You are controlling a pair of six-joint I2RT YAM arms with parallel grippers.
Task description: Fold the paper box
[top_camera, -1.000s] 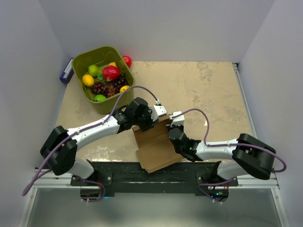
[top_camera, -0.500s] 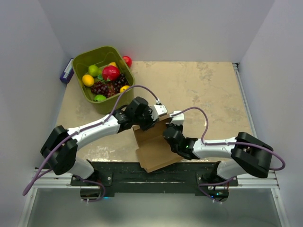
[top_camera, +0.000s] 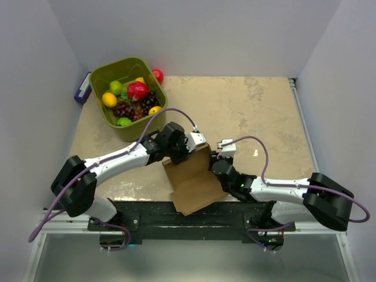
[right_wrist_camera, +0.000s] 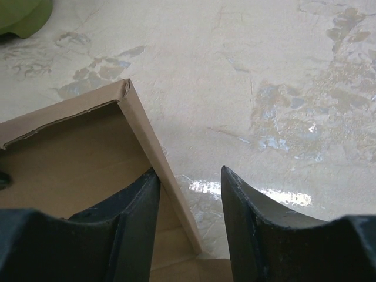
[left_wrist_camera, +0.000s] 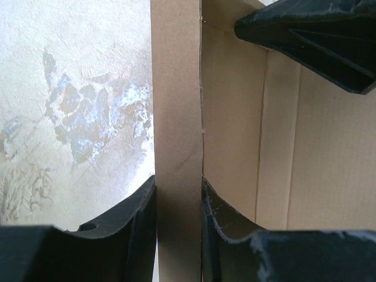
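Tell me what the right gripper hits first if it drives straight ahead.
Probably the paper box's side wall, standing just inside the right gripper's open jaws; past that, only the tabletop. Depth is uncertain.

light: bright, even | glare: table (right wrist) | shadows: soft | focus: sharp

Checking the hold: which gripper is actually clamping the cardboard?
The left gripper pinches the paper box; the right gripper straddles a wall with jaws open.

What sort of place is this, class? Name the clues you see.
Likely a robot lab test cell: two robot arms bolted to a table walled in white, a cardboard box between them, a bin of fruit.
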